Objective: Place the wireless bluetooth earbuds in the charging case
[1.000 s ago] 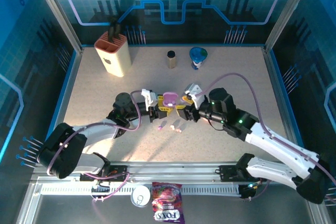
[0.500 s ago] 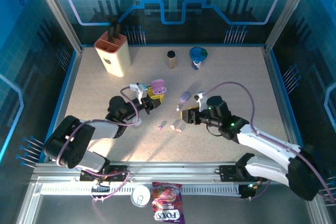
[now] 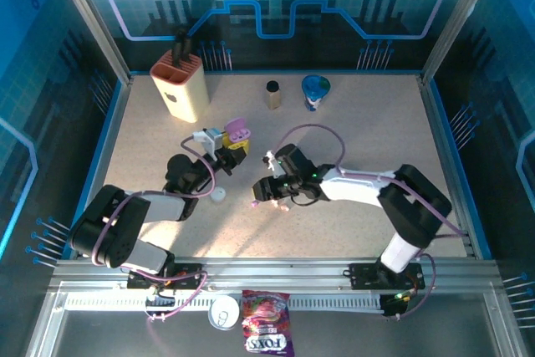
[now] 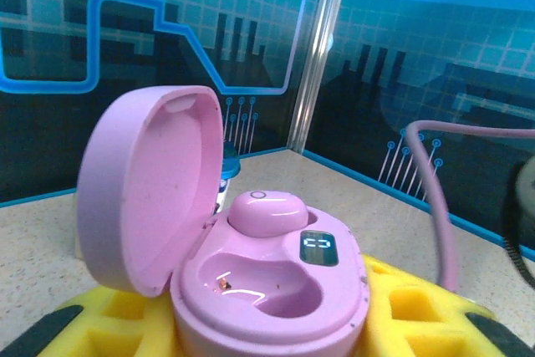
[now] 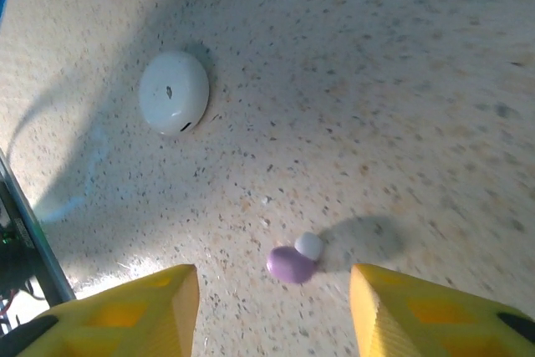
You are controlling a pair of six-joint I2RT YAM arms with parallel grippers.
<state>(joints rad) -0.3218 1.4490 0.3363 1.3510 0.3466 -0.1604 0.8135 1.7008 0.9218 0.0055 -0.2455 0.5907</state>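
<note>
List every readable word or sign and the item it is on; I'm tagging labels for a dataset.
"FOXS": on the candy bag at the bottom of the top view.
Two facing bracket marks, like "C Ɔ": on the small display of the pink charging case.
Nothing else is legible.

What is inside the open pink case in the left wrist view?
One pink earbud sits in the far socket of the pink case. The near socket is empty and glossy. The seated earbud covers the floor of its own socket.
</note>
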